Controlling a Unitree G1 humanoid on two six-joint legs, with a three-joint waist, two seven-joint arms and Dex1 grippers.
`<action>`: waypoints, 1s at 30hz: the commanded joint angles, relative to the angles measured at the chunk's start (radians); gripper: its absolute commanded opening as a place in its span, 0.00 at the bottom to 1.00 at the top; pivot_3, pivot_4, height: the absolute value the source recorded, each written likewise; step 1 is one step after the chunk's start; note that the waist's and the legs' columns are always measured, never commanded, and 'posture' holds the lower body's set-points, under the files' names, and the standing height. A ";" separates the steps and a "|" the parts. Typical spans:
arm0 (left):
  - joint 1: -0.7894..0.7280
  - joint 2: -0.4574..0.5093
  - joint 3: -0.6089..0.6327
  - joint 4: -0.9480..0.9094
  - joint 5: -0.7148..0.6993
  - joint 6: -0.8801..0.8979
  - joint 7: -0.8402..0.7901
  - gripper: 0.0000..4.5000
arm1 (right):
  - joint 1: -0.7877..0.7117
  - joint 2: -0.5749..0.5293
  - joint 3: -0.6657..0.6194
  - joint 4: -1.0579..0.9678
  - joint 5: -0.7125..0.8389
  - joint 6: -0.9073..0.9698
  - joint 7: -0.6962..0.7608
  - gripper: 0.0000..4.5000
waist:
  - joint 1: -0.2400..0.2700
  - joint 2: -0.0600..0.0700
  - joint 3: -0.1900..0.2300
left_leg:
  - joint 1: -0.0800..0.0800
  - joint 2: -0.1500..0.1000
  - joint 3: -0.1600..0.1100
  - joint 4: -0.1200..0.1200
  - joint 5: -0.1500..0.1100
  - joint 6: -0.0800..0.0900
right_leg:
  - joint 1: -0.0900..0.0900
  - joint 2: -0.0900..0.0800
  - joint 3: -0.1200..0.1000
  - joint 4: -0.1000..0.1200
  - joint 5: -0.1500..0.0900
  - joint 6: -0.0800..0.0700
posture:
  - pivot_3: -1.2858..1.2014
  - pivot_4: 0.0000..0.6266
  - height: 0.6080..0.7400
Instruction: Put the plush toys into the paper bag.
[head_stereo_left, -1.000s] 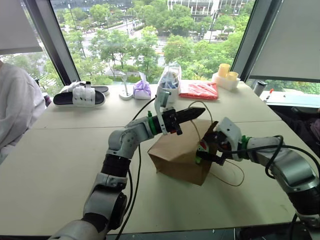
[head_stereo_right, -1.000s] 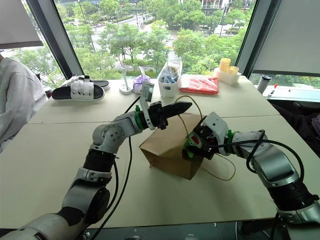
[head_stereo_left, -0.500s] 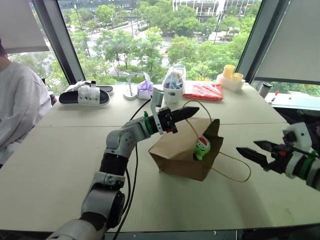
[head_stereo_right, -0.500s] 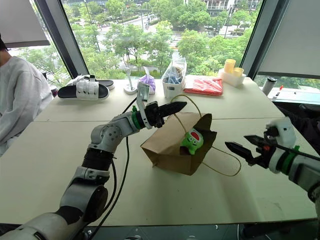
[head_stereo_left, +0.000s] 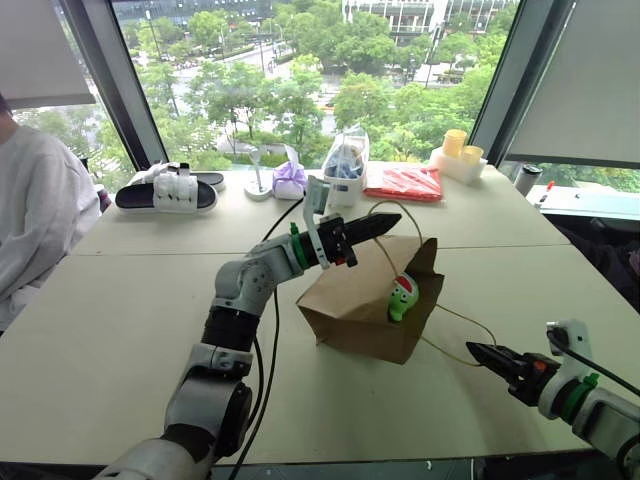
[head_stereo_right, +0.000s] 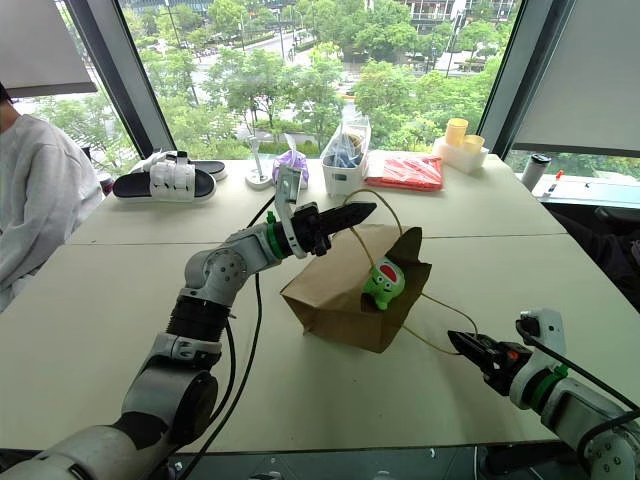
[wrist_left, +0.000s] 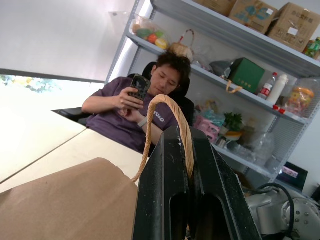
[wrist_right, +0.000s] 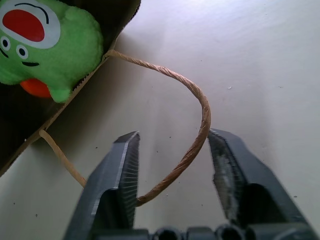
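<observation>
The brown paper bag (head_stereo_left: 350, 310) lies on its side mid-table, mouth toward my right arm. In its mouth rests the light green plush toy (head_stereo_left: 404, 297), red-and-white face outward (wrist_right: 35, 40); a bit of orange plush (wrist_right: 34, 88) peeks out under it. My left gripper (head_stereo_left: 390, 218) hovers above the bag, shut on the upper twine handle (wrist_left: 172, 107), holding it up. Low over the table, front right of the bag, my right gripper (head_stereo_left: 476, 350) stands open. The lower twine handle (wrist_right: 197, 125) sticks out from the bag mouth between its fingers (wrist_right: 122, 170).
Along the window edge sit black-and-white slippers (head_stereo_left: 165, 190), a purple pouch (head_stereo_left: 289, 180), a clear plastic bag (head_stereo_left: 343, 160), a red packet (head_stereo_left: 400, 182) and yellow cups (head_stereo_left: 455, 150). A person in white (head_stereo_left: 30, 220) sits left; another person (wrist_left: 145, 110) sits beyond the table.
My right gripper let go of the green toy, pulled back out of the bag toward the front right and sank to the table. The toy stays in the bag mouth. The left gripper kept still.
</observation>
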 joint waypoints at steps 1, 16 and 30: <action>-0.015 -0.001 0.005 -0.031 -0.005 -0.014 -0.003 0.00 | -0.012 0.015 -0.062 -0.014 0.089 -0.006 -0.031 0.05 | 0.000 0.000 0.000 | 0.000 0.000 0.000 0.000 0.000 0.000 | 0.000 0.000 0.000 0.000 0.000 0.000 | 0.52 0.24 1.00; -0.129 0.009 0.227 0.023 -0.201 0.100 0.159 0.00 | -0.218 -0.134 -0.106 -0.004 0.960 -0.133 -0.428 0.02 | -0.002 -0.001 0.001 | -0.001 0.001 -0.003 0.000 0.000 0.000 | 0.000 0.000 0.000 0.000 0.000 0.000 | 0.52 0.24 1.00; -0.139 0.069 0.139 0.279 0.015 -0.052 0.101 0.00 | -0.322 -0.158 0.153 -0.012 0.851 -0.267 -0.428 0.14 | 0.000 -0.001 0.001 | -0.001 0.000 -0.001 -0.001 0.000 0.000 | -0.001 0.000 -0.001 0.000 0.000 0.000 | 0.52 0.24 1.00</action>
